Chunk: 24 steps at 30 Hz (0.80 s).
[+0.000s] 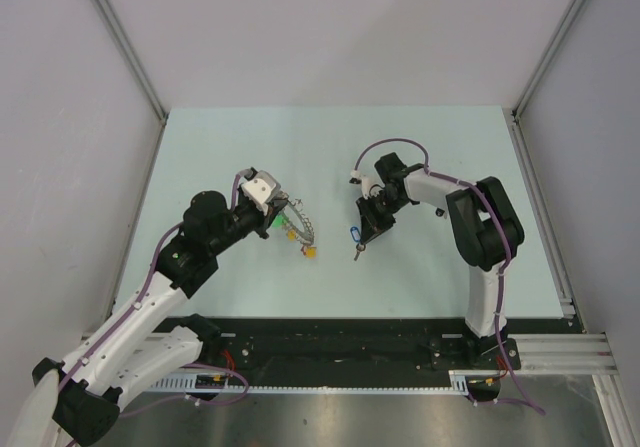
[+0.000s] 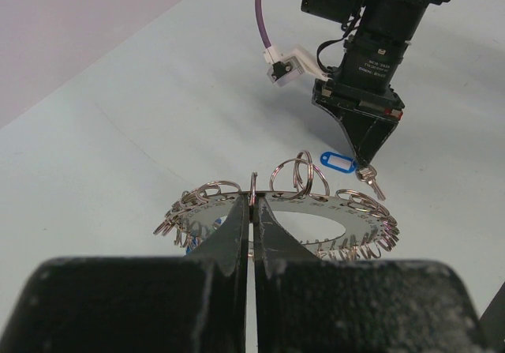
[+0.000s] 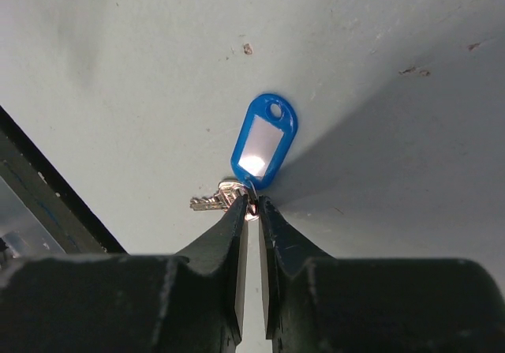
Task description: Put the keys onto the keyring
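Note:
The keyring (image 2: pixel 331 211), a flat numbered silver ring strung with many small split rings, hangs tilted above the table. My left gripper (image 2: pixel 253 203) is shut on its near rim, seen from above at the left gripper (image 1: pixel 280 211) and keyring (image 1: pixel 300 225). Just right of it, one of the keys (image 3: pixel 211 201), small and silver with a blue tag (image 3: pixel 264 140), sits at the tips of my right gripper (image 3: pixel 252 207). Those jaws are pinched on the small ring joining key and tag. In the left wrist view the key (image 2: pixel 371 181) dangles below the right gripper (image 2: pixel 365 162).
Yellow (image 1: pixel 310 252) and green (image 1: pixel 272 224) tags hang from the keyring. The pale table (image 1: pixel 450 147) ends at metal frame posts on both sides and a black rail (image 1: pixel 340 342) along the near edge. White walls close in the back.

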Each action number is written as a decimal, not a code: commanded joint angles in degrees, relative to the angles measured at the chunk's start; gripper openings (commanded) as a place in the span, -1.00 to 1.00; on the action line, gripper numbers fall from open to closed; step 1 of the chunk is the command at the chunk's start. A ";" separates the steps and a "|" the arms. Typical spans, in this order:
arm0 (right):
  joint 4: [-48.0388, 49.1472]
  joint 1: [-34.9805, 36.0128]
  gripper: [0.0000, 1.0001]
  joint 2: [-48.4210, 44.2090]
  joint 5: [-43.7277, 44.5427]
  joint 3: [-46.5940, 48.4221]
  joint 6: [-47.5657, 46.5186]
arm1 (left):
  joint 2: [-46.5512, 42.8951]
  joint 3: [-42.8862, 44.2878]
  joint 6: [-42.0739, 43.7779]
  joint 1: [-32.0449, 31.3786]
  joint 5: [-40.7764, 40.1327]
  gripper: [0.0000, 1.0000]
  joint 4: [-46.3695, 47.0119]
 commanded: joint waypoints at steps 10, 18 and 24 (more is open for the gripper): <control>0.85 -0.01 -1.00 2.51 0.14 1.64 -0.99 | -1.17 1.31 1.27 0.24 -0.04 -0.99 3.38; 2.69 2.01 -1.00 -6.18 7.33 0.67 -4.94 | -1.26 1.31 1.62 0.15 1.18 -0.99 3.38; 14.11 4.47 -1.00 -21.73 12.53 -6.95 -5.21 | -1.61 1.22 1.71 0.24 3.99 -1.00 3.29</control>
